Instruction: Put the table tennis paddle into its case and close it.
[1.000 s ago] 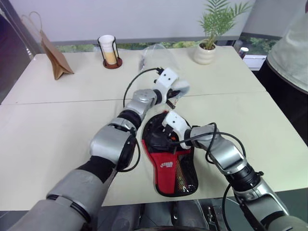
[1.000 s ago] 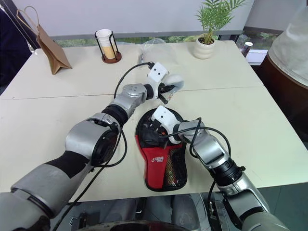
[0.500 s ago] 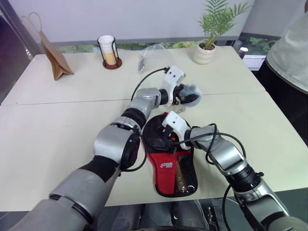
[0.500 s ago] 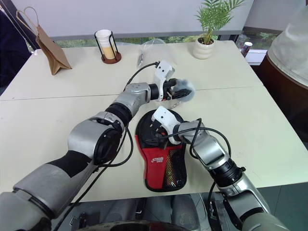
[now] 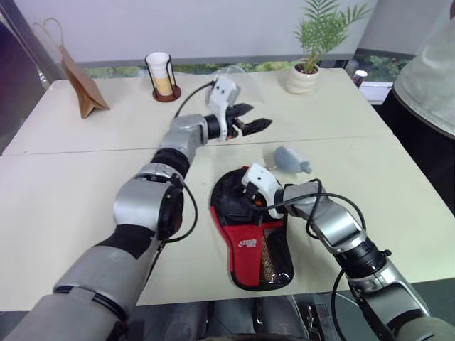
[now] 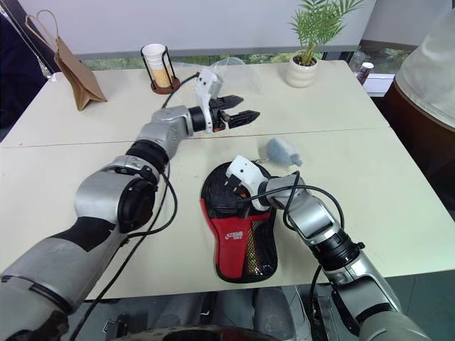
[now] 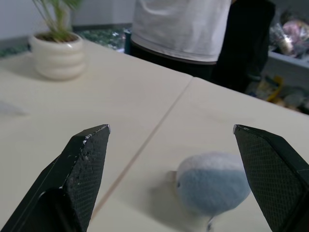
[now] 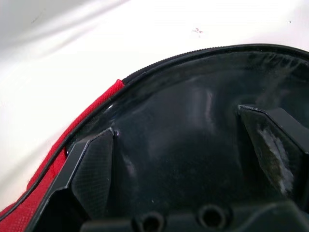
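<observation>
The case [image 5: 254, 250] lies on the table near its front edge, with a red panel, a white logo and a mesh pocket. Its round black end [image 5: 227, 201] points away from me. My right gripper [image 5: 245, 207] rests open over that round end. In the right wrist view its fingers [image 8: 91, 164] stand over a smooth black surface [image 8: 183, 111] inside the zip rim. I cannot tell whether that surface is the table tennis paddle or the case's lining. My left gripper [image 5: 257, 118] hangs open and empty above the table's middle seam. A grey-blue soft thing [image 7: 212, 181] lies beyond its tips.
The grey-blue soft thing [image 5: 291, 158] sits just right of the case's round end. At the back stand a cup in a wire holder [image 5: 159, 73], a brown paper bag [image 5: 81, 85], a clear plastic bag [image 5: 231, 74] and a potted plant [image 5: 306, 71]. A person [image 5: 429, 78] stands at the right edge.
My left gripper opened and let go of the grey-blue thing, which now lies on the table. The left arm then swung up and to the left. The right arm kept still.
</observation>
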